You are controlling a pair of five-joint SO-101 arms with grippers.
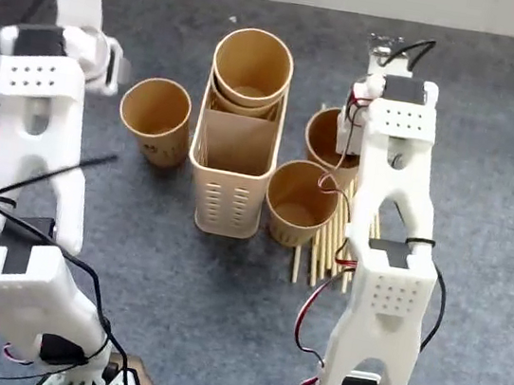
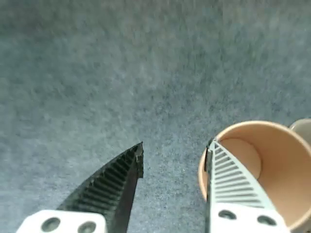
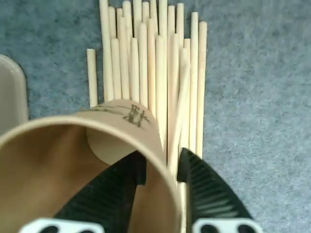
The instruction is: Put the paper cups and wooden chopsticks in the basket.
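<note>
Basket (image 1: 227, 198): cream and slotted, upright at mid-table; its far compartment holds stacked paper cups (image 1: 253, 63).
Right gripper (image 3: 161, 162): closing on the wall of the far cup (image 3: 58, 150), one dark finger inside the rim and one outside.
Far cup: right of the basket, partly under the right arm.
Wooden chopsticks (image 3: 146, 63): a flat bundle on the grey carpet (image 1: 494, 140), just beyond the far cup.
Near cup (image 1: 297, 203): upright, just beside the basket, between it and the chopsticks.
Left gripper (image 2: 175, 150): part open, holding nothing; its pale finger is at the rim of the left cup (image 2: 272, 155), its dark finger over carpet.
Left cup: upright, left of the basket.
</note>
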